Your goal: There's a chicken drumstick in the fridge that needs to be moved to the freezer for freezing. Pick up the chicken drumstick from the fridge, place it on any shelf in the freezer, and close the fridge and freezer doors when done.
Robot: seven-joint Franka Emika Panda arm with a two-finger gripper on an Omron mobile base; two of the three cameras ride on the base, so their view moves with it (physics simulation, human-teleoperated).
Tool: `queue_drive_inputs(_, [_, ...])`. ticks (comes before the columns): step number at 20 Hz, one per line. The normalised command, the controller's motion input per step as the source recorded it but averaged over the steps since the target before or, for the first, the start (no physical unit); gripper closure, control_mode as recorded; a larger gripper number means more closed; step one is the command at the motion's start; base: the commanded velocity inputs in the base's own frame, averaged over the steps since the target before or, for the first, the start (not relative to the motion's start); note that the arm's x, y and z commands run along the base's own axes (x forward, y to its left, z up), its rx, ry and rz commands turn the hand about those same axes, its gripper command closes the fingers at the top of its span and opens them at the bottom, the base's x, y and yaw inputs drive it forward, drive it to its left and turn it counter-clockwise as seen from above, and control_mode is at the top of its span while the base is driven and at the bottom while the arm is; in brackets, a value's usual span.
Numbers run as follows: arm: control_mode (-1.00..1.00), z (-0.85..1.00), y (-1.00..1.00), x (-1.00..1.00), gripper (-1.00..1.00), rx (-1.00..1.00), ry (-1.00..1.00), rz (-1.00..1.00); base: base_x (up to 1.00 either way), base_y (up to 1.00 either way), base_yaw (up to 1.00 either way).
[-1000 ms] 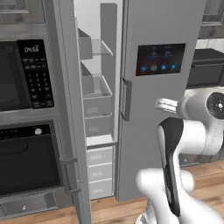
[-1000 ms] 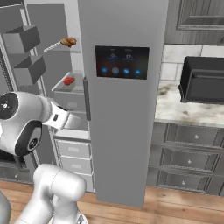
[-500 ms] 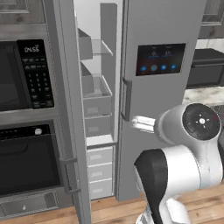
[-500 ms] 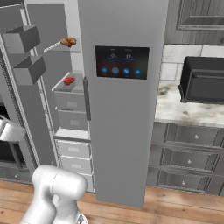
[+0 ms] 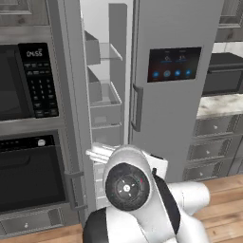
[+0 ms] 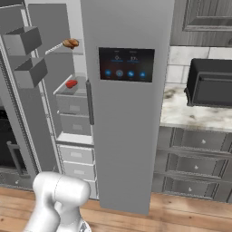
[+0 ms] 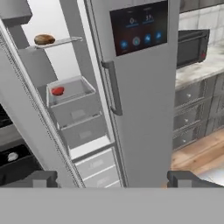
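The chicken drumstick (image 6: 70, 43) lies on an upper glass shelf (image 7: 65, 42) inside the freezer (image 6: 74, 156), the narrow compartment that stands open. A small red thing (image 6: 71, 84) sits in a clear tray 1 level below it. So the moving part of the task looks done, and I judge that the step in hand is the closing of the doors.

The fridge door (image 6: 131, 136), the wide one with the dark screen (image 6: 126, 64), appears shut. The freezer door (image 6: 18, 113) is swung out to the left, with 2 grey bins (image 6: 21, 41) on its inner face. In the left base view it stands in front of the microwave (image 5: 23, 80) and the oven (image 5: 31, 171).

The end effector (image 7: 113, 180) is fully open. Its 2 finger tips stand wide apart at the bottom of the hand view, with nothing between them and touching nothing. It looks at the unit from some way back.

The next move, I think, calls for bringing the hand around to the outer side of the freezer door and pushing it to the right until it meets the frame. The risk is that the arm catches the door edge or the bins on the way
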Motion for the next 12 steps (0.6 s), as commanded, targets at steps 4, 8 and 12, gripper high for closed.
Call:
queue_drive_inputs(4, [-1.0, -0.4, 0.99, 0.35, -1.0, -0.1, -0.17, -0.15, 0.0, 0.0, 0.0])
queue_drive_inputs(8, [-1.0, -0.65, 0.95, 0.86, -1.0, -0.12, -0.17, -0.11, 0.0, 0.0, 0.0])
queue_drive_inputs(12, [-1.0, -0.78, 0.95, 0.99, -1.0, -0.13, -0.2, -0.12, 0.0, 0.0, 0.0])
